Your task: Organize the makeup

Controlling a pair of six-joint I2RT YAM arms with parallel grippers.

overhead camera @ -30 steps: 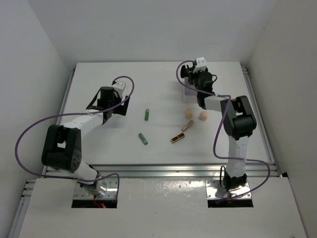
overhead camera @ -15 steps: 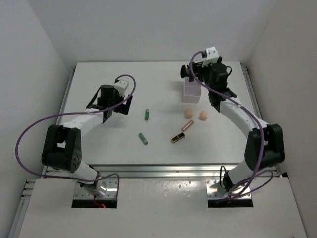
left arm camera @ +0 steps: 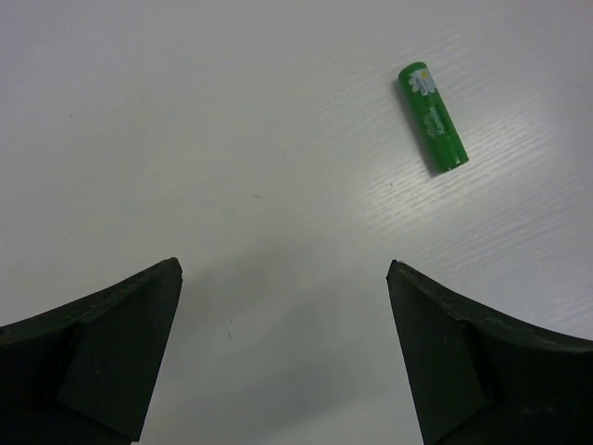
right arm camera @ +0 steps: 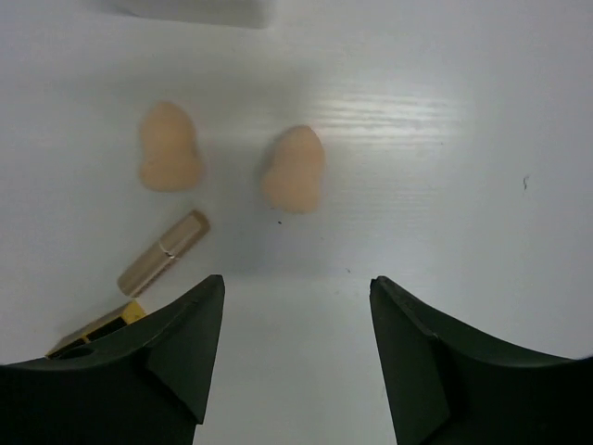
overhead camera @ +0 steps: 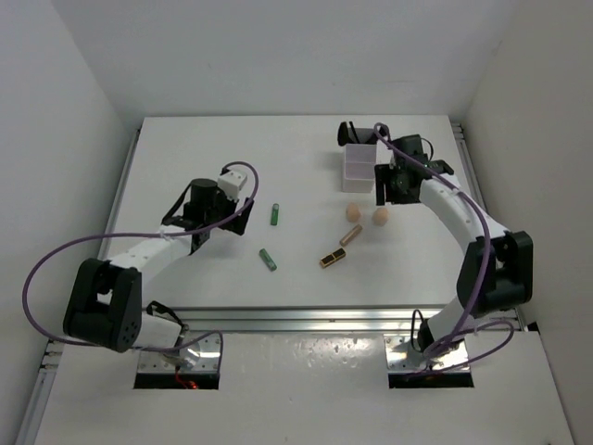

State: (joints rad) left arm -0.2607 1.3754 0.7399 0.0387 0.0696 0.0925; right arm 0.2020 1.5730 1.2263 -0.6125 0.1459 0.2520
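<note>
Top external view: the biggest thing is the white matte table (overhead camera: 185, 158), flat and smooth. On it sits the white box (overhead camera: 357, 176), a squarish plastic tub, so I'll place everything off that.

The left gripper (left arm camera: 283, 269) hangs well left of the box. Its blunt black wedge fingers are spread wide with nothing in them. The right gripper (right arm camera: 296, 283) is just beside the box's near right corner, jaws parted and empty too.

Some of the makeup lies loose on the table:
- The boxy gold-black lipstick (overhead camera: 332, 258) is well to the near side of the box.
- The rose-gold tube (overhead camera: 350, 235), a shiny metal cylinder, lies between the lipstick and the box.
- The far green tube (overhead camera: 275, 214) and near green tube (overhead camera: 268, 260), both glossy little cylinders, are off to the box's left.
- The left peach sponge (overhead camera: 353, 212) and right peach sponge (overhead camera: 380, 217), both matte and egg-shaped, sit close on the box's near side.
</note>
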